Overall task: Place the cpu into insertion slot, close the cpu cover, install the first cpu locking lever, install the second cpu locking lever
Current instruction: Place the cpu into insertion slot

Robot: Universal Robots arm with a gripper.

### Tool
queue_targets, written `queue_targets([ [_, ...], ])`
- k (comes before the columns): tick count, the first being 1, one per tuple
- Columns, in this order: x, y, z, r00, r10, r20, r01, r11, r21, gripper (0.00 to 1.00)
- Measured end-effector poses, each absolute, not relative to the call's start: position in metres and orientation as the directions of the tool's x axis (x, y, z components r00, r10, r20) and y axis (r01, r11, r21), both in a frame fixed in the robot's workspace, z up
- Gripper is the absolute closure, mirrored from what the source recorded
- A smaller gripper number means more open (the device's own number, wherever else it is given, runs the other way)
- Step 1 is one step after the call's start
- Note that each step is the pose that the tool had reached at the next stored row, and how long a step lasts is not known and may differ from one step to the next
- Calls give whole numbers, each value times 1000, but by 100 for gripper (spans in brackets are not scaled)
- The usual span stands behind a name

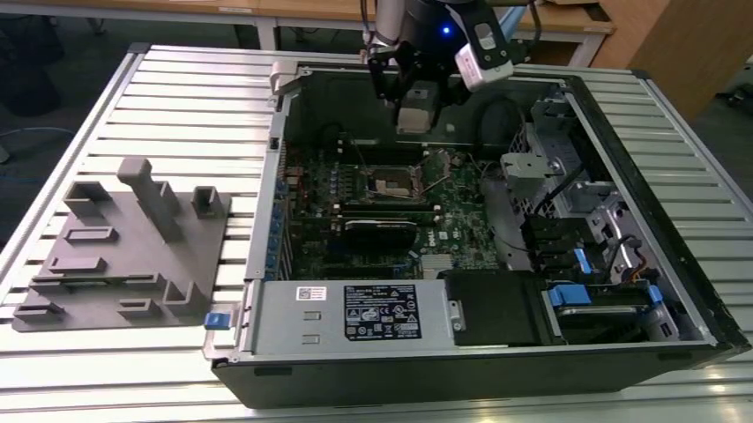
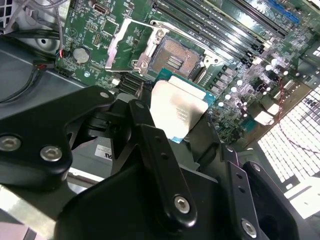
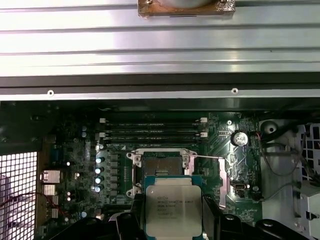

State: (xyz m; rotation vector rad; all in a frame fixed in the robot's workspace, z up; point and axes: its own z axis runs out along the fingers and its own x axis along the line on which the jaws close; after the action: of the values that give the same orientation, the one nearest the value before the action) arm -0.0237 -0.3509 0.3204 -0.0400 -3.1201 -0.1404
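The claw (image 2: 175, 116) is closed on the cpu (image 3: 173, 210) and grips it by two opposite edges. The cpu is a small flat square with a dull silver-grey top and a thin green rim. It hangs in the air above the open slot (image 3: 162, 167) on the green board (image 3: 75, 150).

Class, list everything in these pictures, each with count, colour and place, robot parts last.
table: one, silvery slats, under the case.
computer case: one, black, open, on the table.
motherboard: one, green, inside the case.
power supply box: one, grey, in the case.
fixture tray: one, grey, exterior view's left, on the table.
cpu socket: one, empty, on the motherboard.
cpu cover: one, shiny metal, raised beside the socket.
cpu: one, silvery-grey, held over the motherboard.
pincer: one, black, shut on the cpu.
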Motion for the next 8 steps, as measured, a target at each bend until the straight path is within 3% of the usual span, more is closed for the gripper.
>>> queue_targets([
  [8,-24,-351,315,-1000,25,19,26,996,89,46],
])
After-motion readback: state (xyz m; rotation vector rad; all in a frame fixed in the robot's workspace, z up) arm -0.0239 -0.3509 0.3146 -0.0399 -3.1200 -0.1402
